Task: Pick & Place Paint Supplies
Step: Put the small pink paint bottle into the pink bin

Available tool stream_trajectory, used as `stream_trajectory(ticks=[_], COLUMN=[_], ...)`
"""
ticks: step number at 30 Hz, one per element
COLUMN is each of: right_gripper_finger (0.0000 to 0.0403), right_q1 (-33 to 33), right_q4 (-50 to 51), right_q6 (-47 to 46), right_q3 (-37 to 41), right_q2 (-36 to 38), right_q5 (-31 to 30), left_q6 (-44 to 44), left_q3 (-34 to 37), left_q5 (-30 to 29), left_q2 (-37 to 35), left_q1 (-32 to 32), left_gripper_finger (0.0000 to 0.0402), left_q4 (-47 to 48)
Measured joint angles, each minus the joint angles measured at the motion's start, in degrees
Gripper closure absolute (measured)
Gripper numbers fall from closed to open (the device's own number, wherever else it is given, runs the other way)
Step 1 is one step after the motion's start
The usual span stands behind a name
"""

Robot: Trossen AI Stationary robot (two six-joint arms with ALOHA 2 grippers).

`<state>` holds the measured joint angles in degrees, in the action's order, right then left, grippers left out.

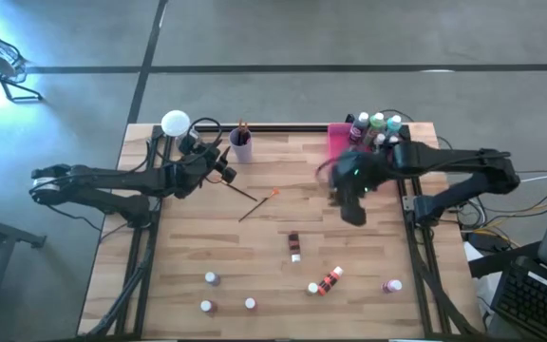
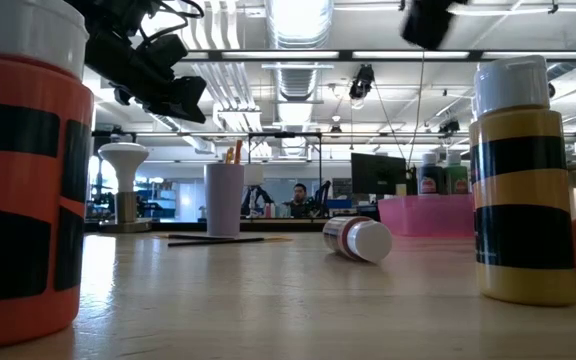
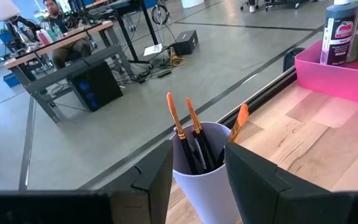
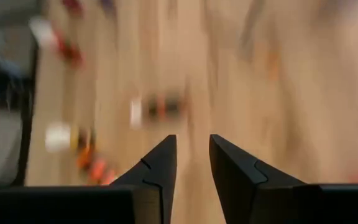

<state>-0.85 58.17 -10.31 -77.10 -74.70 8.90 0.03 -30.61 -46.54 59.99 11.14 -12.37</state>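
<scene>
A: Start on the left. What is the left gripper (image 3: 197, 180) doing?

B: It is parted above and beside the lilac cup (image 1: 241, 148) at the desk's far edge, where orange-handled brushes (image 3: 185, 127) stand. The fingers don't touch the cup. Two brushes (image 1: 257, 201) lie on the desk (image 1: 179, 247) beside it.

A: And rightward?

B: Small bottles (image 1: 294, 245) lie scattered along the near side. The right gripper (image 4: 191, 165) hangs empty, narrowly parted, near the pink tray (image 1: 338, 142) with its stored bottles (image 1: 378, 123).

A: So the step?

B: Probably between picks; next it needs to descend over a loose bottle and close squarely.
</scene>
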Motion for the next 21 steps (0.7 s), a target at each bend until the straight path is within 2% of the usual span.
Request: stream_trajectory(ticks=[3,7,11,15,21], right_gripper_finger=[0.0311,0.0333,0.0356,0.0361,0.0349], right_q1=[3.63,10.81,19.87,29.21,42.38], right_q4=[13.58,27.07,27.93,26.96,30.57], right_q6=[-8.4,-21.44,-33.82,-42.59,-42.58], right_q3=[-0.54,-0.11,-0.02,-0.01,1.81], right_q2=[-1.63,-1.61,0.98,3.45,4.7], right_q5=[-0.25,-2.77,-2.98,-4.81,-3.82], left_q6=[0.0,0.0,0.0,0.0,0.0], left_q3=[0.0,0.0,0.0,0.0,0.0], left_q5=[0.0,0.0,-0.02,-0.02,-0.02], left_q2=[0.0,0.0,0.0,-0.01,0.0], left_q1=[0.01,0.01,0.01,0.01,0.01], left_gripper_finger=[0.025,0.025,0.025,0.025,0.025], left_q4=[0.01,0.03,0.03,0.13,0.42])
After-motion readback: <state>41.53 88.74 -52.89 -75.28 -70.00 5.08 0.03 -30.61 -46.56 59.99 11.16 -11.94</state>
